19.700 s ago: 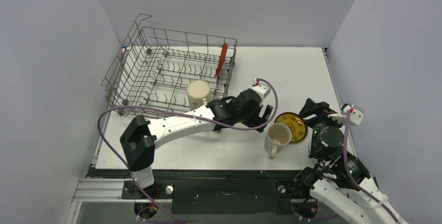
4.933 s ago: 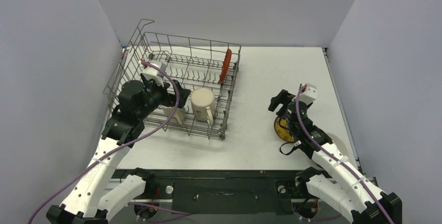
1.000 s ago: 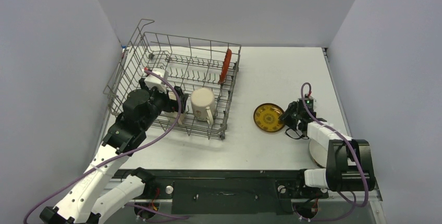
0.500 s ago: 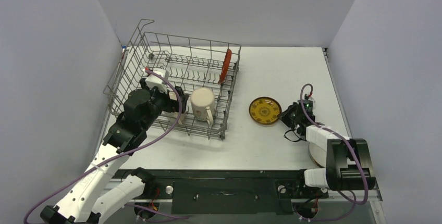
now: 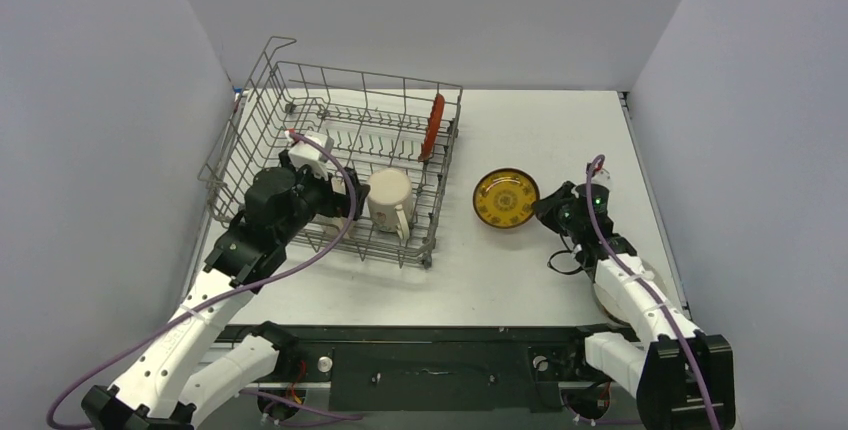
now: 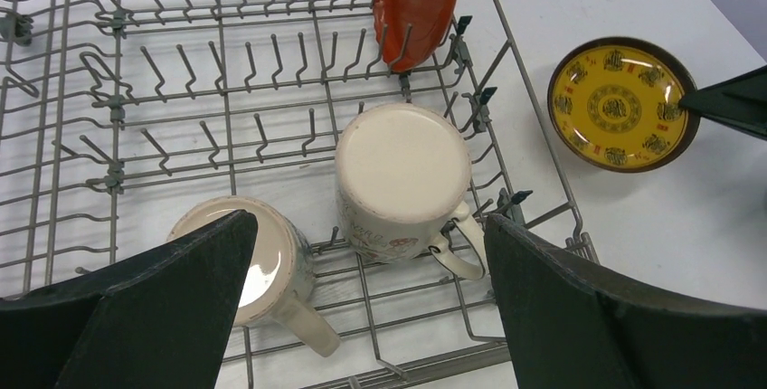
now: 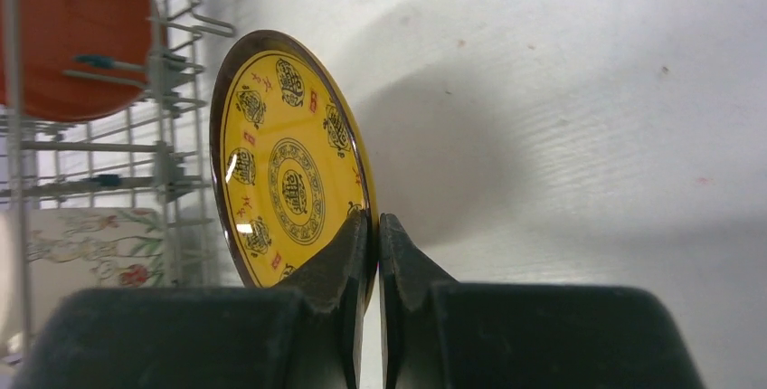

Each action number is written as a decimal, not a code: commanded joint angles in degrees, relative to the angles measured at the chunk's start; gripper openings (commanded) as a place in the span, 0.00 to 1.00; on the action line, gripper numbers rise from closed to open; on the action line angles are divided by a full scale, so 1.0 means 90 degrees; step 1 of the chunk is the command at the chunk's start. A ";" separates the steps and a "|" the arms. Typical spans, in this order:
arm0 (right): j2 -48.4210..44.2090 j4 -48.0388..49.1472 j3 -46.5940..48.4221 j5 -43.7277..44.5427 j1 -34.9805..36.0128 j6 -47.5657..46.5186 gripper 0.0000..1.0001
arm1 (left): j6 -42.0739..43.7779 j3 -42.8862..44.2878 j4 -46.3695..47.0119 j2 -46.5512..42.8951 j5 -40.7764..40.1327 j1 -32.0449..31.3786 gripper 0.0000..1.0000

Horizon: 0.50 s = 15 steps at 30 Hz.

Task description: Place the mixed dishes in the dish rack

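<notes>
The right gripper (image 7: 373,226) is clamped on the dark rim of the saucer (image 7: 289,172), fingers pressed together on its edge. It holds the yellow dish over the table (image 5: 560,140), just right of the rack (image 5: 370,85) and outside it; whether the saucer touches the table cannot be told. Inside the rack, the plate (image 5: 432,127) stands on edge between tines at the far right corner. The cream mug (image 5: 388,198) sits upside down by the right wall, handle toward the near side. A second mug (image 6: 244,262) lies tilted just left of it, its handle also pointing to the near side. The left gripper (image 6: 366,226) hangs above both mugs, jaws wide apart, holding nothing
</notes>
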 commanded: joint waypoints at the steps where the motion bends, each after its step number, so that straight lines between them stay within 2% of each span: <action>1: -0.0484 -0.0198 0.0625 0.0021 0.0269 0.0091 0.00 | -0.0021 0.0060 0.0314 0.0123 0.0359 0.0035 0.96; 10: -0.1231 -0.0781 0.1660 0.0103 0.0928 0.0197 0.00 | -0.0127 0.0098 0.0354 0.0328 0.0913 0.0083 0.96; 15: -0.1065 -0.0473 0.2013 0.0070 0.1802 0.0239 0.00 | -0.0342 0.0067 0.0478 0.0309 0.1415 0.0148 0.96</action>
